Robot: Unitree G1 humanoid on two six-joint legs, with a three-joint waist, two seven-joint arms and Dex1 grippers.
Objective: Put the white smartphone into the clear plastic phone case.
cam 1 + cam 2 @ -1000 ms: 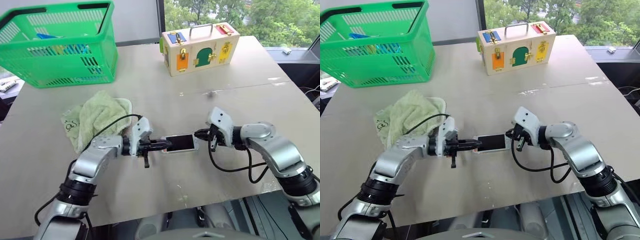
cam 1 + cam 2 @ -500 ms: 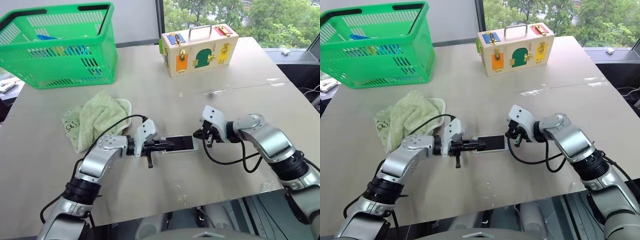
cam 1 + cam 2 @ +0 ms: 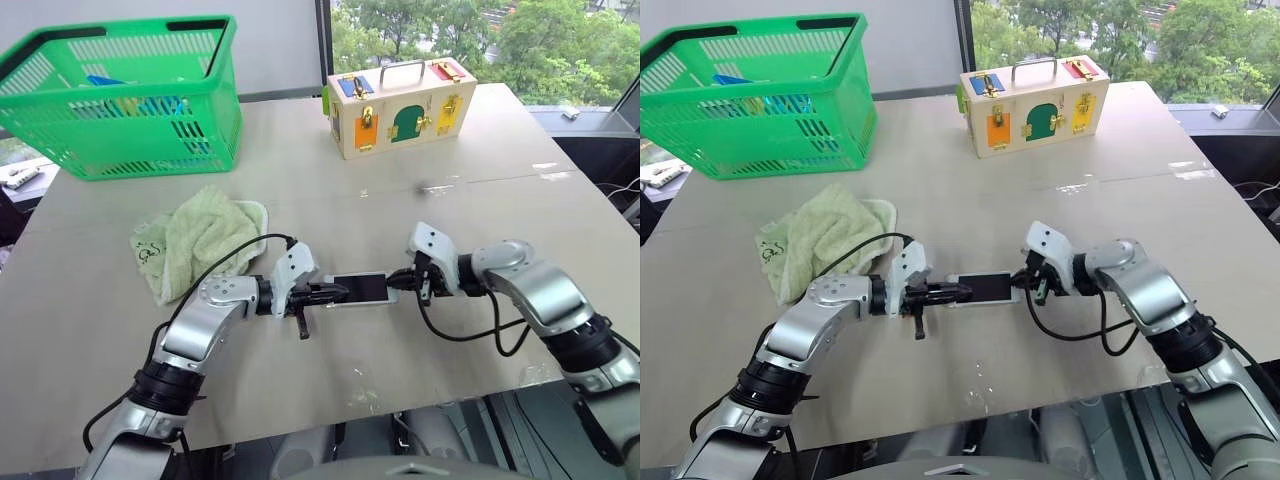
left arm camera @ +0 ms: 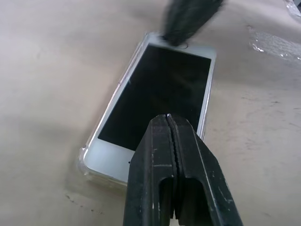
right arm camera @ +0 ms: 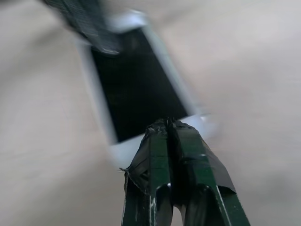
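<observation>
The white smartphone (image 3: pixel 362 288) lies flat, screen up, near the table's front between my two grippers. In the left wrist view a thin rim of the clear plastic phone case (image 4: pixel 84 158) shows around the phone's (image 4: pixel 160 92) near end and one long side. My left gripper (image 3: pixel 341 293) is shut, its tip resting on the phone's left end. My right gripper (image 3: pixel 394 282) is shut too, its tip against the phone's right end. The right wrist view has the phone (image 5: pixel 134 84) beyond that gripper's shut tip (image 5: pixel 164 123). Neither gripper holds anything.
A crumpled pale green towel (image 3: pixel 200 235) lies behind the left arm. A green basket (image 3: pixel 130 95) stands at the back left and a wooden lock box (image 3: pixel 400 100) at the back middle. The table's front edge (image 3: pixel 400 405) runs close below the arms.
The right wrist has turned, and its shut tip now lies against the phone's right end instead of just short of it. The left gripper and the phone stay put. The camera has shifted slightly.
</observation>
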